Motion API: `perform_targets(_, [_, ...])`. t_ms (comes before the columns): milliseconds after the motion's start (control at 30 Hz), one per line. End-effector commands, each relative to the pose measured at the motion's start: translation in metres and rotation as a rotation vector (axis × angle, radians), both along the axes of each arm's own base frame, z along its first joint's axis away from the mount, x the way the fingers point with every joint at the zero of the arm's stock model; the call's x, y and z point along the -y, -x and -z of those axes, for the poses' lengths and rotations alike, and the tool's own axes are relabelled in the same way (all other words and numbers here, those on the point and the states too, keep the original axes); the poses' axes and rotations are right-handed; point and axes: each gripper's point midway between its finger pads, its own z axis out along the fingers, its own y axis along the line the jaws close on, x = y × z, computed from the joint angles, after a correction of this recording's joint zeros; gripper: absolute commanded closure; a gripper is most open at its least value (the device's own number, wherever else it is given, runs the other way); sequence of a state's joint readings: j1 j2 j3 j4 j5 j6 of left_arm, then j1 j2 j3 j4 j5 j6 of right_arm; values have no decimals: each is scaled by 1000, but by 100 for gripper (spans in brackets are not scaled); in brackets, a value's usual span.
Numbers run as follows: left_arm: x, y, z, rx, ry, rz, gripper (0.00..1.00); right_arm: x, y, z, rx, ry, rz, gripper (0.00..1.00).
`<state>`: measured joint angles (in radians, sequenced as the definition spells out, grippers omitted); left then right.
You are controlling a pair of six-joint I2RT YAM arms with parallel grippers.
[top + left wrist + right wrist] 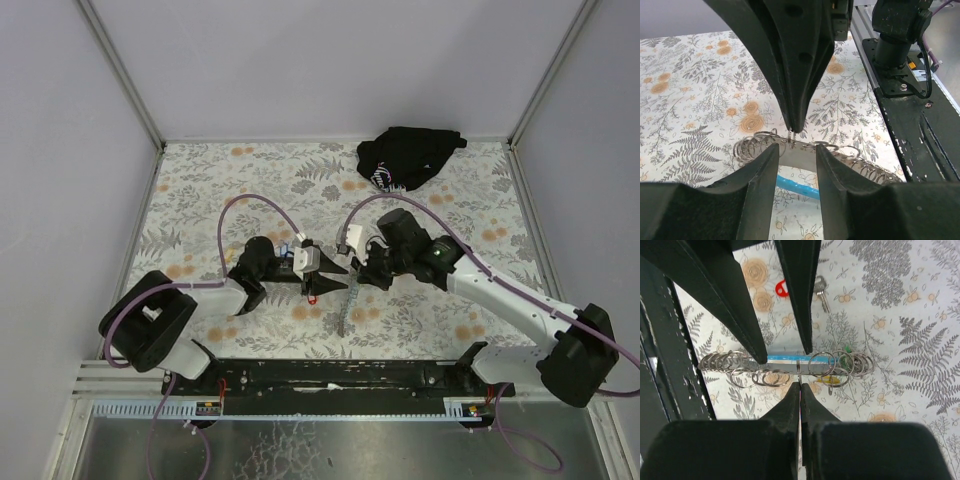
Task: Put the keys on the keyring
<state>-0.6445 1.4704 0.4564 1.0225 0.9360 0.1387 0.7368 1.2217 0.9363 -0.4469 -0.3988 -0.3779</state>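
Note:
The keyring (799, 367) is one of several metal rings strung along a flat metal strip (797, 157) that lies over a light-blue strap (797, 186). My right gripper (800, 384) is shut on that ring from one side. From the other side my left gripper (797, 150) stands open, one finger on each side of the strip's middle. On the table beyond lies a key (821, 289) with a red tag (782, 288), partly behind a left finger (800, 300). A yellow tag (830, 381) and a green tag (847, 348) show among the rings. In the top view both grippers meet near the red tag (312, 298).
A black cloth bundle (408, 157) lies at the back right of the flowered table (200, 190). The lanyard strap (345, 312) trails toward the near edge. The black base rail (920, 125) runs along the near edge of the table.

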Motion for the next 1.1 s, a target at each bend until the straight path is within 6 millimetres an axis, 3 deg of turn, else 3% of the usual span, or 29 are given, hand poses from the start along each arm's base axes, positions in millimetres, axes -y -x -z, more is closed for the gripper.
perform_targets(0, [2, 2, -10, 23, 57, 5, 64, 6, -2, -7, 37, 126, -13, 100])
perform_targets(800, [14, -4, 4, -77, 109, -17, 74, -11, -3, -11, 50, 142, -67, 100])
perform_targets(1067, [16, -3, 4, -79, 109, -8, 82, -12, -1, -9, 46, 146, -74, 100])
